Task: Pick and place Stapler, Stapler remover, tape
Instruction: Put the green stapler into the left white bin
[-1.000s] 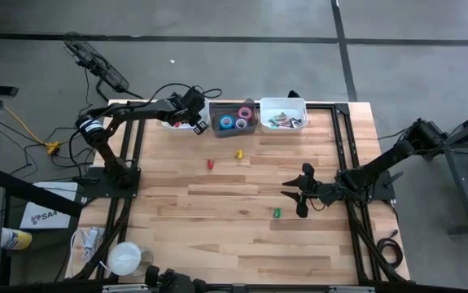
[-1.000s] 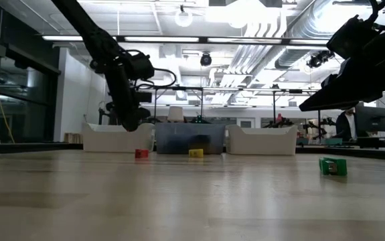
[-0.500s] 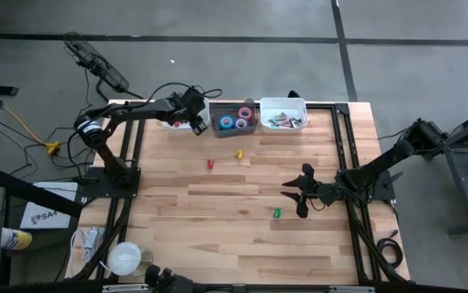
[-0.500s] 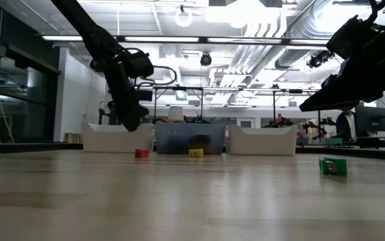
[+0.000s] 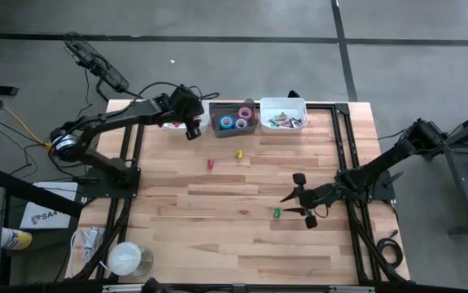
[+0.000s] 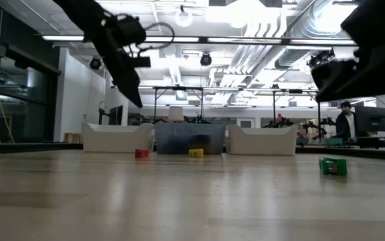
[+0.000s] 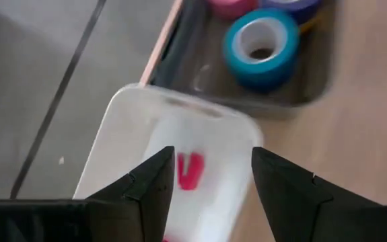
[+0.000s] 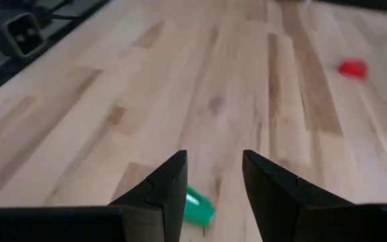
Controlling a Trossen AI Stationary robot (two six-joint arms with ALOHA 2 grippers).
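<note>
Several ring-shaped tape rolls (image 5: 234, 120) in blue, teal, pink and purple lie in a grey tray (image 5: 251, 107) at the table's far edge. The left wrist view shows the blue roll (image 7: 263, 46) inside it. My left gripper (image 5: 191, 128) hangs open above a white bin (image 7: 129, 134) left of the tray, with a red piece (image 7: 190, 171) on the bin's floor below its fingers (image 7: 149, 188). My right gripper (image 5: 295, 205) is open, hovering right of centre just above a small green piece (image 8: 197, 206) that lies flat on the wood. It touches nothing.
A second white bin (image 5: 283, 114) with mixed small items stands right of the grey tray. A red piece (image 5: 209, 164) and a yellow piece (image 5: 238, 154) lie on the wood in front of the bins. Black frame rails (image 5: 343, 155) run along both table sides. A person (image 6: 345, 120) stands far behind.
My left gripper has risen well above the white bin and drawn slightly toward the near-left, opening wider. My right gripper has turned about its wrist and shifted a little toward the green piece. No object on the table has moved.
</note>
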